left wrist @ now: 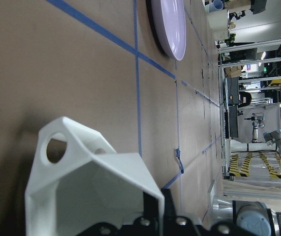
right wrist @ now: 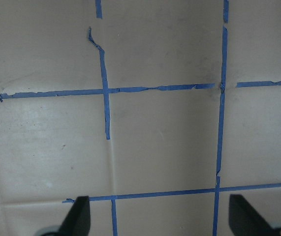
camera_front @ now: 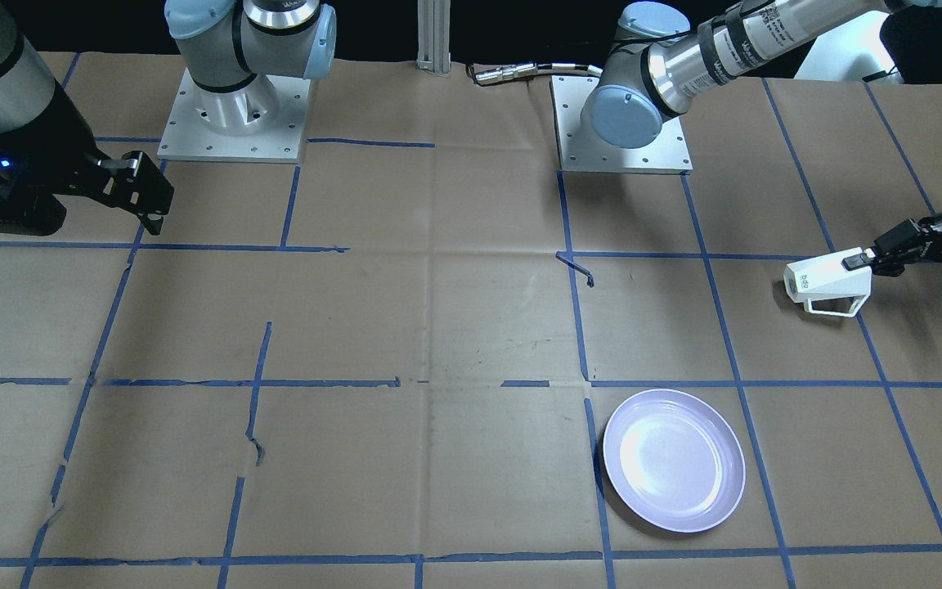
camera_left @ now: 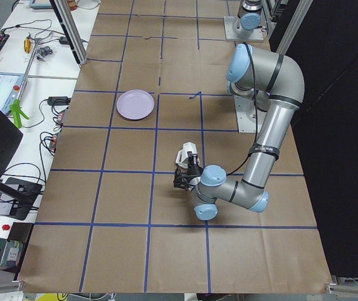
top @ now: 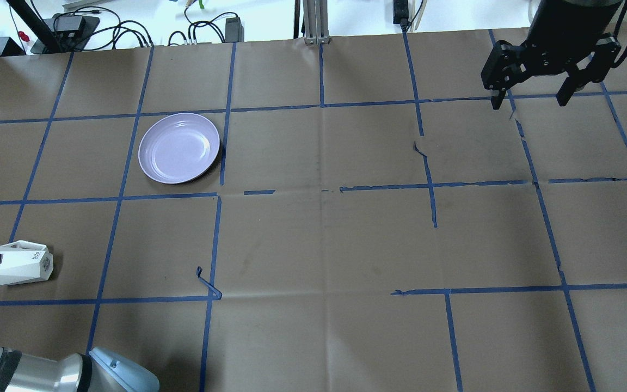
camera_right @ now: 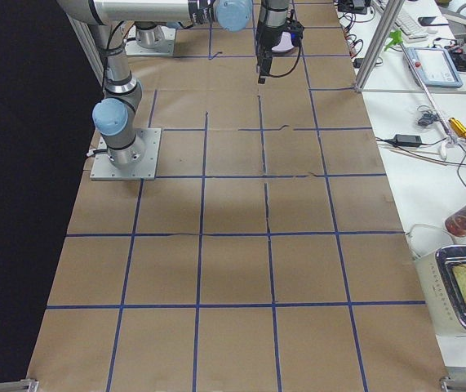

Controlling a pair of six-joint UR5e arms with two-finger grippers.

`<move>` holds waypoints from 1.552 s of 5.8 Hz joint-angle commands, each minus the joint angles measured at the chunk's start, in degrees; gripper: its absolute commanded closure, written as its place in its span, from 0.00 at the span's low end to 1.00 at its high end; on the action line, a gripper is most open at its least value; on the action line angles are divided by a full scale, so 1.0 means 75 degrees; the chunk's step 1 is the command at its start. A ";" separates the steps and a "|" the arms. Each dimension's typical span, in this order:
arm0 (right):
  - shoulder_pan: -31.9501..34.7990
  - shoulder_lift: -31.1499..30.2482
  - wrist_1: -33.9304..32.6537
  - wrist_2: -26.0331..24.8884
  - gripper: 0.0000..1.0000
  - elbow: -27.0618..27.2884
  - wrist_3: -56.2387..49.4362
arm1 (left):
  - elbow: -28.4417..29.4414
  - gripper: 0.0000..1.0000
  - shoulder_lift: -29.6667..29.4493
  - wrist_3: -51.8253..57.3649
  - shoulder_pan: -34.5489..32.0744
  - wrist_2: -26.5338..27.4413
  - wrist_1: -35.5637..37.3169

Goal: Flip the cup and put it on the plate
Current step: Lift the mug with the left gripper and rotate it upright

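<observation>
One cup [camera_front: 829, 282] sideways in left jaws, plate [camera_front: 674, 460] well apart

White faceted cup [camera_front: 829, 282] hangs sideways, seemingly raised; lavender plate [camera_front: 674, 460] lies flat, well apart.

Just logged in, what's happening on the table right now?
The left gripper is shut on the rim of the cup, which is tipped on its side, base pointing away from the gripper. The plate sits bare, well apart from it, so nothing is placed yet. The right gripper hangs open at the opposite end, holding nothing.
</observation>
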 commanded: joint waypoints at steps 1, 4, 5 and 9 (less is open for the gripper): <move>0.0000 0.0000 0.0008 0.0000 0.00 0.0000 0.0000 | 0.0154 1.00 0.0627 -0.0207 0.0003 -0.0119 -0.0923; 0.0000 0.0000 -0.0004 0.0000 0.00 0.0000 0.0000 | 0.0798 1.00 0.1998 -0.1330 -0.0114 -0.0398 -0.2261; 0.0000 0.0000 -0.0004 0.0000 0.00 0.0000 0.0000 | 0.0823 1.00 0.2455 -0.1774 -0.0265 -0.0458 -0.2253; 0.0000 0.0000 0.0008 0.0000 0.00 0.0000 0.0000 | 0.0881 1.00 0.3701 -0.6512 -0.4122 0.0542 0.1919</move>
